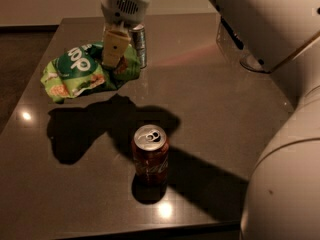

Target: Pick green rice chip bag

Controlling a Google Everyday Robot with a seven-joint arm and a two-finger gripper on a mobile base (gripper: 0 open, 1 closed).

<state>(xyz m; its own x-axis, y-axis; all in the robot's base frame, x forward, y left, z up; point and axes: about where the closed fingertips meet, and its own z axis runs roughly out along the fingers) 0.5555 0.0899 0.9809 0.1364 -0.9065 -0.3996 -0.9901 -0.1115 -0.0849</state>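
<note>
The green rice chip bag (77, 76) is a wrinkly light-green foil bag with a dark green oval logo and orange chip pictures. It hangs in the air above the dark table (210, 114) at the upper left, with its shadow on the table well below it. My gripper (114, 51) comes down from the top of the camera view and is shut on the bag's right end, its tan fingers (113, 49) pinching the foil. The bag's left end droops lower than the held end.
A red soda can (150, 154) stands upright near the table's front middle. A silver can (139, 45) stands behind the gripper, partly hidden. My white arm fills the right side. The table's left edge runs beside the bag.
</note>
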